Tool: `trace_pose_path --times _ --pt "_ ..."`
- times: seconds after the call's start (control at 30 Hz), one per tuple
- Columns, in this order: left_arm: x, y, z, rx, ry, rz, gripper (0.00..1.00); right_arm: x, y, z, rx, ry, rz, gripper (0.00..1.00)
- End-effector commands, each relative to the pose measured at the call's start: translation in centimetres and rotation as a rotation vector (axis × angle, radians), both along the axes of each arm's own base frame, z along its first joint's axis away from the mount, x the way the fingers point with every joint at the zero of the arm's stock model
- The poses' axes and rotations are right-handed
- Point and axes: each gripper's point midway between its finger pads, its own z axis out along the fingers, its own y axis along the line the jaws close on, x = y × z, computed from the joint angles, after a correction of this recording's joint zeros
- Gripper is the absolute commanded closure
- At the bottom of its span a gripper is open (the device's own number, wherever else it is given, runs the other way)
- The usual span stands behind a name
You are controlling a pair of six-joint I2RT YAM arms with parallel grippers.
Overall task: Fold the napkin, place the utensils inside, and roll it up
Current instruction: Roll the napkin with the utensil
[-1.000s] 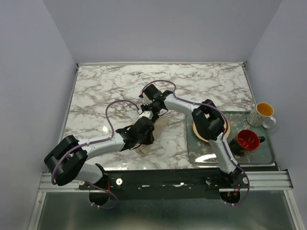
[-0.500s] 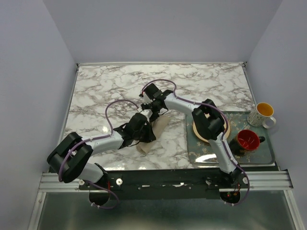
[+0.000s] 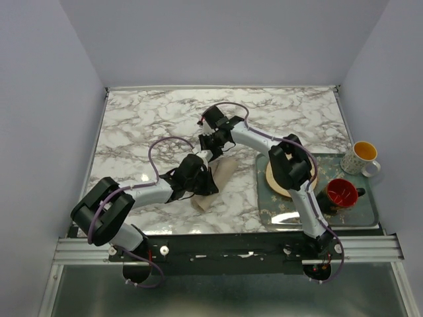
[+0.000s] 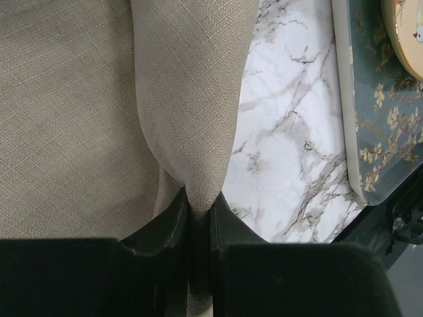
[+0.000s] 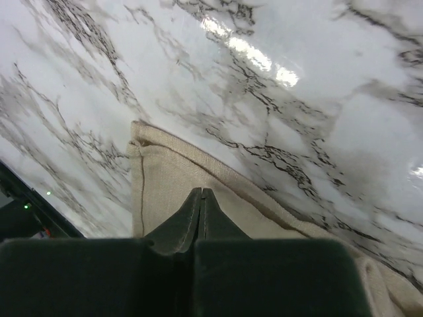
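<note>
The tan napkin [image 3: 223, 173] lies bunched on the marble between my two arms. My left gripper [image 3: 207, 181] is shut on a raised fold of it; in the left wrist view the cloth [image 4: 79, 119] hangs in a ridge that runs down into the pinched jaws of the left gripper [image 4: 199, 201]. My right gripper [image 3: 211, 150] sits just behind the cloth's far edge. In the right wrist view the right gripper [image 5: 201, 192] is shut with nothing between its fingers, its tips over a hemmed corner of the napkin [image 5: 165, 175]. The utensils are out of view.
A floral green tray [image 3: 317, 212] sits at the right, seen also as the tray [image 4: 373, 139] in the left wrist view. It carries a round tan plate [image 3: 309, 179] partly under my right arm, a red mug [image 3: 342, 193] and a white mug [image 3: 360, 157].
My left gripper has moved right and slightly back, drawing the napkin fold with it so more cloth shows to its right. My right gripper has pulled back toward the far side.
</note>
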Motion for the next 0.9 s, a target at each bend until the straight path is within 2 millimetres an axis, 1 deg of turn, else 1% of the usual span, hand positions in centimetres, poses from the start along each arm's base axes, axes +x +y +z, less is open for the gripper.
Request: trace_pose_path --times 0.0,0.03,0.13,0.17,0.23,0.27,0.3,0.37,0.43,0.47,0.53,0.57,0.63,0.73,0.77,0.83,0.87 --pt "-0.8 0.0 -1.0 0.000 0.043 -0.016 1.00 1.9 -1.7 4.0 -0.014 -0.028 -0.036 0.88" --pt "-0.8 0.0 -0.9 -0.002 0.045 -0.018 1.00 2.2 -2.3 4.2 -0.031 -0.041 -0.040 0.87" --pt "-0.7 0.0 -0.9 0.003 0.047 -0.009 1.00 2.3 -4.5 3.9 -0.129 -0.071 -0.022 0.86" --pt "-0.7 0.0 -0.9 0.005 0.047 -0.012 1.00 1.9 -5.6 3.5 -0.170 -0.067 -0.013 0.86" --pt "-0.6 0.1 -1.0 0.010 0.052 -0.005 1.00 2.1 -7.1 3.4 -0.206 -0.069 -0.032 0.90" --pt "-0.7 0.1 -1.1 0.014 0.054 -0.008 1.00 2.1 -7.6 4.2 -0.204 -0.090 -0.032 0.93" --pt "-0.7 0.1 -1.1 0.013 0.055 -0.007 1.00 1.8 -8.2 3.7 -0.215 -0.078 -0.030 0.97" --pt "-0.6 0.1 -1.3 0.020 0.058 -0.001 1.00 1.7 -9.0 3.8 -0.230 -0.089 -0.026 0.99" --pt "-0.6 0.2 -1.4 0.023 0.060 0.002 1.00 1.5 -9.7 3.2 -0.263 -0.085 -0.029 0.99" --pt "-0.5 0.2 -1.4 0.025 0.059 0.004 1.00 1.7 -10.1 2.9 -0.286 -0.101 -0.031 0.99" --pt "-0.6 0.2 -1.6 0.030 0.067 0.007 1.00 1.4 -10.8 1.5 -0.314 -0.091 -0.025 0.99" --pt "-0.6 0.2 -1.6 0.029 0.066 0.009 1.00 1.6 -10.5 1.1 -0.299 -0.100 -0.017 0.99" --pt "-0.5 0.1 -1.5 0.017 0.067 0.011 1.00 1.4 -10.6 -0.6 -0.309 -0.084 -0.005 0.99" --pt "-0.6 0.1 -1.5 0.019 0.071 0.008 1.00 0.9 -10.9 -1.7 -0.320 -0.060 0.002 0.99" --pt "-0.5 0.1 -1.4 0.018 0.068 0.010 1.00 0.6 -11.5 -2.1 -0.345 -0.052 -0.010 0.99" --pt "-0.6 0.2 -1.3 0.020 0.067 0.011 1.00 0.6 -11.8 -1.6 -0.352 -0.068 -0.019 0.99" --pt "-0.6 0.2 -1.3 0.019 0.067 0.009 1.00 0.8 -11.9 -0.5 -0.350 -0.092 -0.027 1.00"
